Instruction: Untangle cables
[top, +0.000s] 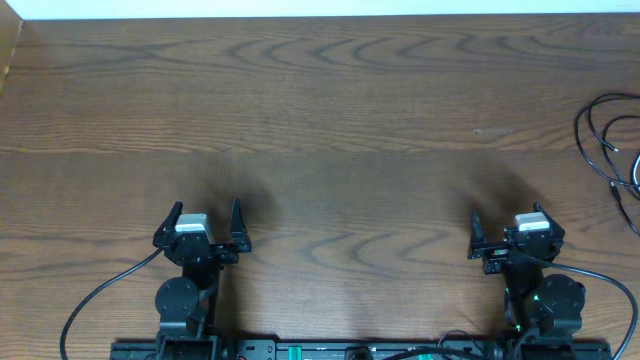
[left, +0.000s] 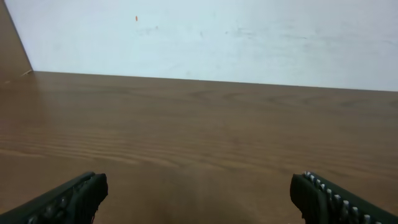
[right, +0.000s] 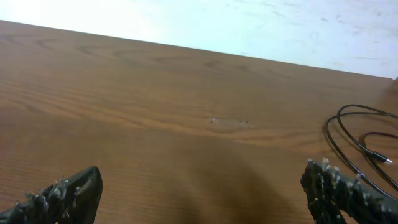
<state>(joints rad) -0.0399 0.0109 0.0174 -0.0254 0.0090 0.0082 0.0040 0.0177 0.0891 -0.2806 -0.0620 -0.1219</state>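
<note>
Wooden table (top: 320, 120) shows cables (right: 327, 130) to right wrist and overhead only; left claw (top: 207, 212), right claw (top: 507, 220) released.

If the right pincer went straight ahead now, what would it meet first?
Likely nothing: ahead of the right pincer lies only wooden table up to its far edge. The black cables sit right of that line.

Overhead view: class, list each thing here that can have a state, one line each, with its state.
left gripper: open, holding nothing.
right gripper: open, holding nothing.
cables: lying in loose, overlapping loops at the table's right edge, partly out of frame, clear of both grippers.
</note>
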